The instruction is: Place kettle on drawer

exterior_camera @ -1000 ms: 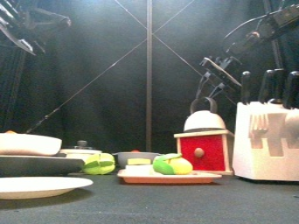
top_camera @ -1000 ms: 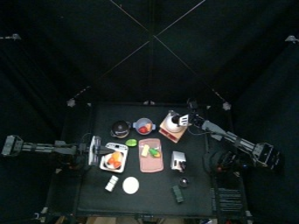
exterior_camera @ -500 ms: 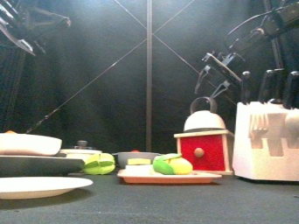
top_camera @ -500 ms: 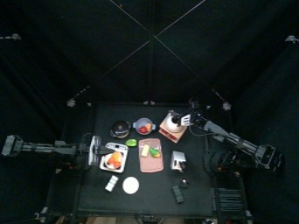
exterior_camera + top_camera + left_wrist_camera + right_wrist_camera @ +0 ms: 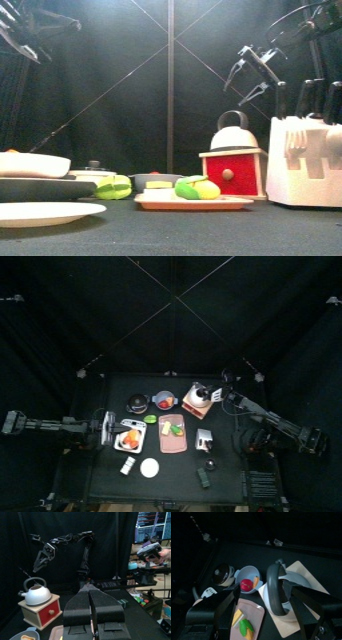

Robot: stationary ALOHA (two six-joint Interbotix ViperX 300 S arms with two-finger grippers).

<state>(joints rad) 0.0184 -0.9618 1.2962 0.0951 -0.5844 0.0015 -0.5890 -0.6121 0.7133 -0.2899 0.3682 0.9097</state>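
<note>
The small whitish-silver kettle with its dark arched handle (image 5: 234, 133) sits upright on the flat top of the red-fronted box drawer (image 5: 234, 170). The right hand (image 5: 254, 76) hangs above and just to its right, jaws spread wide and empty. The left hand (image 5: 91, 609) — jaws together — rests well apart.

You are looking at a lab test cell: black curtains (image 5: 120, 80) are enclosing a small black table (image 5: 230, 431) laid with toy kitchenware. Past the curtains, a person (image 5: 151, 554) is sitting near lit monitors (image 5: 152, 521) in the room beyond.
</note>
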